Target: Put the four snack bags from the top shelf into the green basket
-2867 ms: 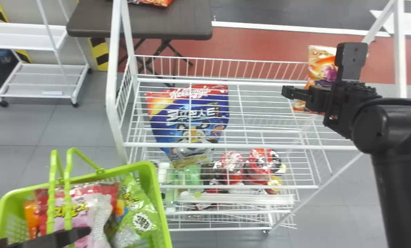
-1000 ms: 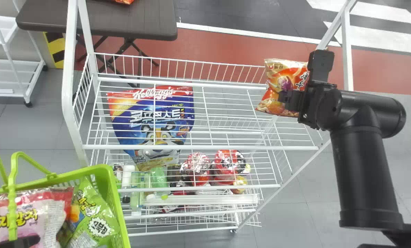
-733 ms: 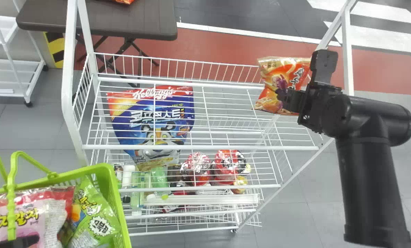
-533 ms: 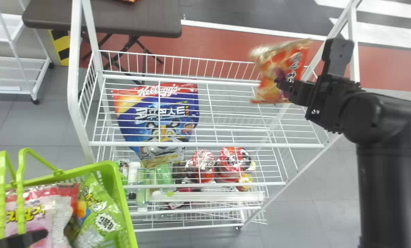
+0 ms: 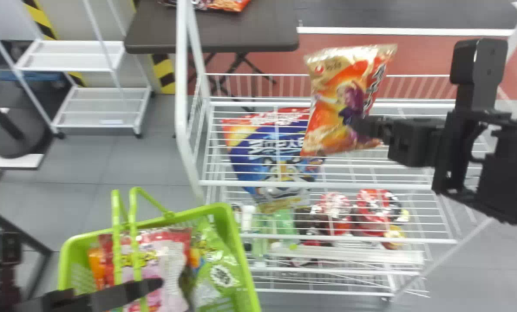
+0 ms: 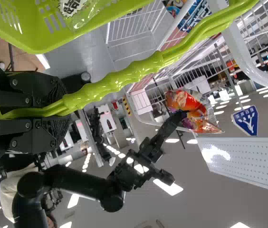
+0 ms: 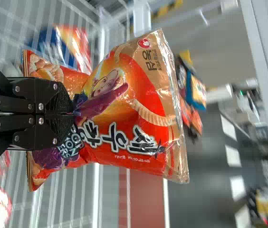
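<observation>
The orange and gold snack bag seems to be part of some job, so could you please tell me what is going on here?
The robot's right gripper is gripping the orange and gold snack bag above the white wire rack. Its left gripper is holding the looped handles of a green plastic basket. Pink and green packaged snacks are already inside, while the orange and gold one is not in yet.

A dark table (image 5: 250,32) stands near a white wheeled rack (image 5: 89,108).
</observation>
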You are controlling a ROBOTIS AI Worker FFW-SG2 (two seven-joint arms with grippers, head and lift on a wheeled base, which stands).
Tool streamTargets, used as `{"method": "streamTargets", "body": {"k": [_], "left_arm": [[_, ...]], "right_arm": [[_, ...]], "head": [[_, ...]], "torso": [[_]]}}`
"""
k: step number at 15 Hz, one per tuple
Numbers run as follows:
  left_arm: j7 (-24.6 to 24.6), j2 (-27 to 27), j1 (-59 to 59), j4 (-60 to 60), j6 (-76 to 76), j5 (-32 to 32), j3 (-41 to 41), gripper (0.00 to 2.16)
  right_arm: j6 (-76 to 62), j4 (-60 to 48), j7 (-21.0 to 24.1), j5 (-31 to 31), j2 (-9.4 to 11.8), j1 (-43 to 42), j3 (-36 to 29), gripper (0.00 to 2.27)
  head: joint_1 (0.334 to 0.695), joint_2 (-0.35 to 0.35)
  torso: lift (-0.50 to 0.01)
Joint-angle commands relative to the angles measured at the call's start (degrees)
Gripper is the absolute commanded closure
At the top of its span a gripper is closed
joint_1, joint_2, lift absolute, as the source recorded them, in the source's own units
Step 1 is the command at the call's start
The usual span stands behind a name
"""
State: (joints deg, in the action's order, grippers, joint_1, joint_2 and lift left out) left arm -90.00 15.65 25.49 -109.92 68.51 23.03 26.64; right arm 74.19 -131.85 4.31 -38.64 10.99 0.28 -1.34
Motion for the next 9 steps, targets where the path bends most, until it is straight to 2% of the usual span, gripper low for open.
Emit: {"method": "streamTargets", "body": {"k": [1,3,4,5,9], "left_arm": [[-0.57,0.00,-0.09,-0.03,0.01,0.00,-0.01,2.15],[-0.57,0.00,-0.09,-0.03,0.01,0.00,-0.01,2.15],[-0.57,0.00,-0.09,-0.03,0.01,0.00,-0.01,2.15],[-0.57,-0.09,-0.09,-0.03,0.01,0.09,-0.01,2.15],[-0.57,0.00,-0.17,-0.03,0.01,0.53,0.08,2.15]], "right_arm": [[2.24,-0.34,-0.09,-3.46,-0.18,0.87,6.70,2.25],[2.24,0.19,0.00,-3.55,-0.97,1.22,13.29,2.25],[2.24,0.63,-0.09,-3.72,-1.24,1.13,15.66,2.25],[2.59,1.33,0.00,-4.43,-1.67,0.87,18.12,2.25],[3.47,7.13,0.00,-10.23,-2.91,0.69,21.90,2.25]], "head": [[0.695,0.142],[0.695,0.227],[0.695,0.309],[0.695,0.350],[0.695,0.350]], "torso": [[0.000],[0.000],[0.000],[0.000],[0.000]]}}
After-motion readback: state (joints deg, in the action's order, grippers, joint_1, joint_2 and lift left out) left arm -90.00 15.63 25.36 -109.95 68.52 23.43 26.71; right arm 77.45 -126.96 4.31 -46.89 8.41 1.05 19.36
